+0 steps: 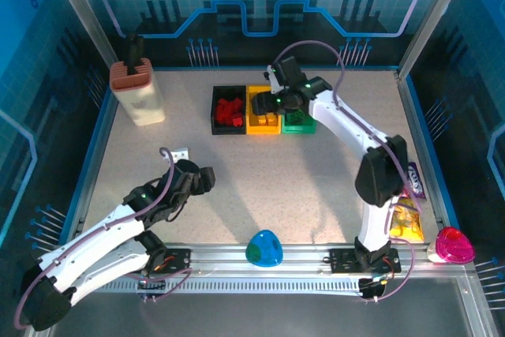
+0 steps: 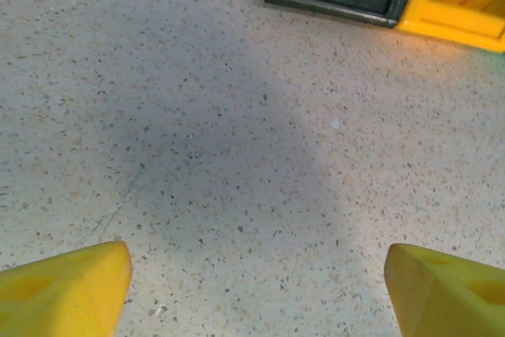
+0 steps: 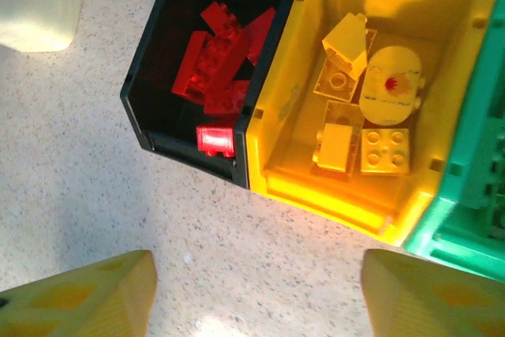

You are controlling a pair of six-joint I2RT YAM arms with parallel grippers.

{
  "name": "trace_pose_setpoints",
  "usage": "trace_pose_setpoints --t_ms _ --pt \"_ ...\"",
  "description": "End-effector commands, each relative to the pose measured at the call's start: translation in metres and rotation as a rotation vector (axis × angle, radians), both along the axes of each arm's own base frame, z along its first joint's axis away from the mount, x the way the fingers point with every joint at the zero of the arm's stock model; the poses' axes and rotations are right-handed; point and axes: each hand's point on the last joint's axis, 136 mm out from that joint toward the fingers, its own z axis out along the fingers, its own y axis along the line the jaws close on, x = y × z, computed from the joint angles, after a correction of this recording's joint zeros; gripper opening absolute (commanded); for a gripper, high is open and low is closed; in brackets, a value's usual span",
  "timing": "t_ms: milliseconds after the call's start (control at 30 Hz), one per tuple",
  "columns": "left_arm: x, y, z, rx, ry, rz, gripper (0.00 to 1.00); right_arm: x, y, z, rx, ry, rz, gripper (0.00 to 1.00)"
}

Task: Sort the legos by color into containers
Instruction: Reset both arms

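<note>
1. Containers: the black bin (image 3: 146, 128), yellow bin (image 3: 331, 195) and green bin (image 3: 458, 226) stand in a row, walls touching, at the far side of the table (image 1: 260, 187).
2. Legos: the red bricks (image 3: 221, 57) lie piled in the black bin. The yellow bricks (image 3: 359, 116) lie in the yellow bin, one of them a round piece with a red mark. The green bin's contents are too blurred to count. Every brick I can make out lies among bricks of its own colour, so the sort looks done or nearly so.
3. Right claw (image 3: 256, 290): spread wide and holding nothing, it hangs above the yellow bin.
4. Left claw (image 2: 256, 282): also spread and holding nothing, low over bare table, well short of the bins.
5. Handling (judgement): the bricks look light, rigid and hard, and not fragile. Their smooth walls may slip. Best hold is across two flat parallel sides below the studs. The round piece offers no flat sides and would be the awkward one.
6. Risk: the bins look light too, so a nudge could shift the row.
</note>
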Motion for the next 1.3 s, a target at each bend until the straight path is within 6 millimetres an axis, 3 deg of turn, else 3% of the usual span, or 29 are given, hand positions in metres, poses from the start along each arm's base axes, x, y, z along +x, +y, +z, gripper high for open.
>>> trace_pose_setpoints --t_ms 0,200,267,333,367,467,500,700,800,1033,1167,1267 --pt "0.008 0.011 0.024 0.065 -0.076 0.031 0.88 -0.008 -0.028 0.03 -0.007 -0.137 -0.022 0.76" --pt "0.017 0.029 0.044 0.196 -0.159 0.069 0.92 -0.039 -0.088 0.051 -0.108 -0.367 -0.104 0.84" --pt "0.019 0.036 0.049 0.249 -0.184 0.085 0.92 -0.053 -0.105 0.049 -0.165 -0.428 -0.104 0.85" --pt "0.022 0.04 0.054 0.297 -0.213 0.085 0.92 -0.065 -0.128 0.043 -0.232 -0.477 -0.15 0.94" --pt "0.024 0.042 0.056 0.321 -0.23 0.086 0.93 -0.07 -0.141 0.038 -0.271 -0.501 -0.188 1.0" --pt "0.026 0.055 0.061 0.409 -0.277 0.135 0.94 -0.089 -0.176 0.017 -0.348 -0.56 -0.299 1.0" --pt "0.027 0.059 0.063 0.438 -0.294 0.152 0.99 -0.096 -0.183 0.004 -0.365 -0.569 -0.305 1.0" --pt "0.024 0.078 0.062 0.561 -0.313 0.217 0.99 -0.136 -0.219 -0.033 -0.424 -0.608 -0.368 1.0" --pt "0.024 0.077 0.053 0.596 -0.311 0.177 0.99 -0.15 -0.228 -0.052 -0.441 -0.579 -0.368 1.0" --pt "0.009 0.093 0.043 0.574 -0.319 0.233 0.99 -0.175 -0.245 -0.08 -0.463 -0.535 -0.389 1.0" --pt "0.001 0.098 0.035 0.546 -0.346 0.238 0.99 -0.185 -0.244 -0.087 -0.417 -0.553 -0.378 1.0" --pt "-0.004 0.101 0.03 0.531 -0.362 0.236 0.99 -0.188 -0.246 -0.081 -0.396 -0.598 -0.396 1.0"
